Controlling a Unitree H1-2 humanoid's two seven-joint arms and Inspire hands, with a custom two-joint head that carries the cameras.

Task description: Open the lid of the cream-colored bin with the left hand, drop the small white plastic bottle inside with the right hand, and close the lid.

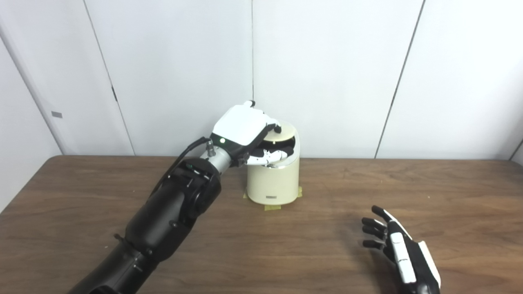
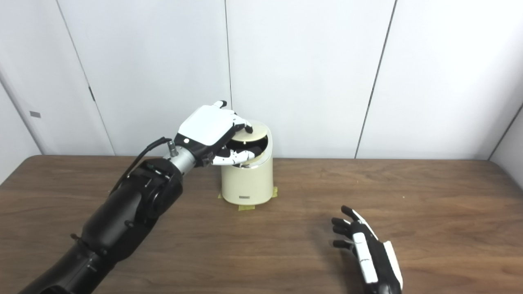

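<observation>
Left eye view, contents by size. Item one: wooden table (image 1: 310,253), brown, running edge to edge, backed by plain white wall panels (image 1: 327,73). Item two: left arm (image 1: 171,216), black, entering from 7 o'clock and reaching toward centre. Item three: cream-colored bin (image 1: 273,179), upright, a little left of centre near the table's far edge; yellowish tape tabs (image 1: 273,207) show at its base at 6, 3 and 9 o'clock, judged to fix it against the pull of lid work. Item four: left hand (image 1: 245,128), white-backed, at the bin's 10 o'clock, curled on the lid (image 1: 286,131); fingers rest over the lid's top while the thumb reaches into the dark gap beneath, so the lid stands tilted and partly open. The hold is judged to be either raising or lowering it; which cannot be told. Item five: right hand (image 1: 398,249), at 4 o'clock of the bin and well apart from it, low over the table, fingers spread, holding nothing. Item six: small white plastic bottle, not visible anywhere on the table or in either hand; whether it lies inside the bin cannot be told, the opening being dark. Item seven: small dark label plate (image 1: 271,197) low on the bin's front; its writing is too small to read. No other markings legible.
</observation>
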